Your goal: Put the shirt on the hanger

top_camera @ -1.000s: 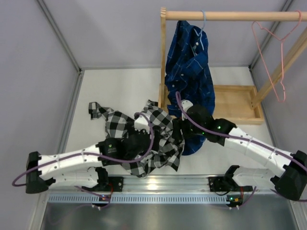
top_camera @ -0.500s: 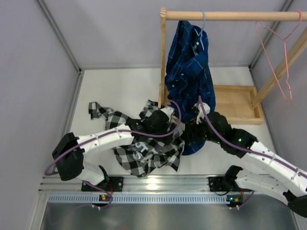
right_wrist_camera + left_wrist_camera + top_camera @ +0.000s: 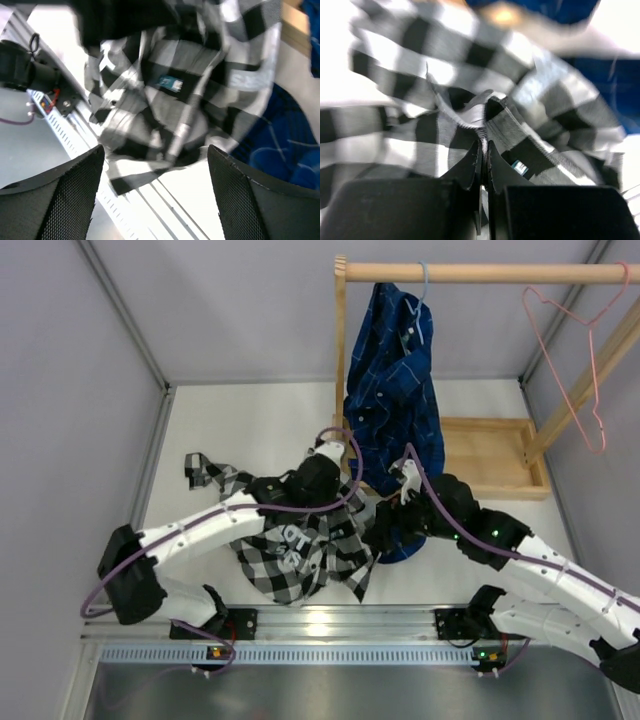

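The shirt, black-and-white check, lies bunched on the white table between the two arms, one sleeve trailing left. My left gripper is over its far edge. In the left wrist view that gripper is shut on a raised fold of the shirt. My right gripper hovers at the shirt's right side. In its wrist view it stands open above the shirt, with nothing between the fingers. The hanger, pink wire, hangs from the wooden rail at the far right.
A dark blue plaid shirt hangs on a light blue hanger from the same rail, its hem reaching the table beside my right gripper. The rack's wooden base stands at the back right. A metal rail runs along the near edge.
My left arm reached across the shirt to its far edge and shut on a fold. My right gripper opened wider and shifted slightly.
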`<act>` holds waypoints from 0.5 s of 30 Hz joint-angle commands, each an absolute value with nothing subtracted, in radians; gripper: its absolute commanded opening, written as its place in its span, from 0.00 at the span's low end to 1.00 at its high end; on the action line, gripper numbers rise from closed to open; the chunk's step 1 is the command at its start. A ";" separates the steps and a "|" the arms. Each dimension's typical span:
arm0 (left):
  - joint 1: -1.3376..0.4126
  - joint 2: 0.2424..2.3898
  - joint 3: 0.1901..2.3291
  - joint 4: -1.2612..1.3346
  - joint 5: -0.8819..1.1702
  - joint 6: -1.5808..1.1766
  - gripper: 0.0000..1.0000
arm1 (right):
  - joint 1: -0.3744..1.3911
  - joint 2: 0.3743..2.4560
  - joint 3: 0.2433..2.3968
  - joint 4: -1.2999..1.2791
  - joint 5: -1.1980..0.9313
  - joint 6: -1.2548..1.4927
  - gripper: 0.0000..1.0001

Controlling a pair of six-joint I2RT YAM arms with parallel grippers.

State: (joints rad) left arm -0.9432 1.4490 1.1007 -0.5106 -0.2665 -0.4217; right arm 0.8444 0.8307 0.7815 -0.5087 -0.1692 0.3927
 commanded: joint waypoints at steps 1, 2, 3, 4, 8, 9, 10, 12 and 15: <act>-0.922 1.254 1.146 -0.445 -0.414 -0.427 0.00 | 0.859 0.886 0.859 -0.377 -0.252 0.382 0.81; -0.922 1.224 1.135 -0.416 -0.413 -0.419 0.00 | 0.859 0.926 0.873 -0.370 -0.242 0.383 0.81; -0.922 1.195 1.123 -0.360 -0.400 -0.414 0.00 | 0.859 0.948 0.902 -0.364 -0.226 0.391 0.81; -0.922 1.168 1.091 -0.332 -0.393 -0.414 0.00 | 0.858 0.971 0.920 -0.364 -0.184 0.400 0.81; -0.922 0.973 0.981 -0.226 -0.417 -0.443 0.00 | 0.853 1.090 0.986 -0.360 -0.181 0.393 0.81; -0.922 0.942 0.960 -0.210 -0.419 -0.449 0.00 | 0.851 1.130 0.997 -0.356 -0.190 0.390 0.81; -0.922 0.918 0.945 -0.195 -0.413 -0.457 0.00 | 0.853 1.146 0.997 -0.330 -0.219 0.376 0.81; -0.922 0.867 0.916 -0.193 -0.377 -0.465 0.00 | 0.851 1.167 0.983 -0.290 -0.247 0.361 0.80; -0.922 0.822 0.891 -0.198 -0.342 -0.483 0.00 | 0.851 1.181 0.980 -0.249 -0.256 0.325 0.80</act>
